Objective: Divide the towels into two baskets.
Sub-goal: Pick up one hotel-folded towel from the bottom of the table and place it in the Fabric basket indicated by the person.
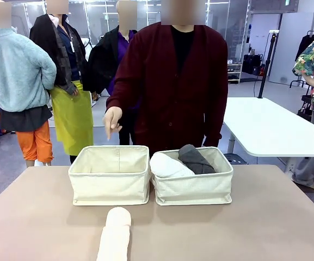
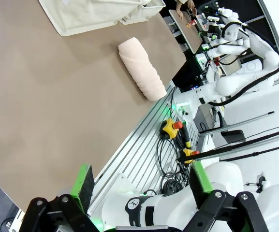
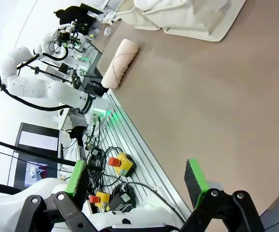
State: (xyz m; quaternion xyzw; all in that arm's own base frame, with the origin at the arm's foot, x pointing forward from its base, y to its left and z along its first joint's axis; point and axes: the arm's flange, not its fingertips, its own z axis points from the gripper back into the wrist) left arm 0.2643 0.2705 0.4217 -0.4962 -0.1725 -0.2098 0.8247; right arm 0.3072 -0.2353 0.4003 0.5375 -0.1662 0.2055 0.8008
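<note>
Nearest us, a cream rolled terry towel (image 1: 115,234) lies lengthwise on the tan table (image 1: 31,217), close to our edge and well short of the baskets. We judge it soft and light (it should squash under the pads rather than slip), so we would pinch it across the middle of the roll, where the layers are thickest. Our left gripper (image 2: 139,186) and right gripper (image 3: 137,176) both stand wide open, holding nothing, back over the table's near edge. Beyond the towel sit two cream canvas bins: the left basket (image 1: 109,176) looks empty, while the right basket (image 1: 194,182) holds a white roll (image 1: 169,165) and a dark grey roll (image 1: 196,159). Farthest, the person's hand (image 1: 112,119) points down over the left basket.
</note>
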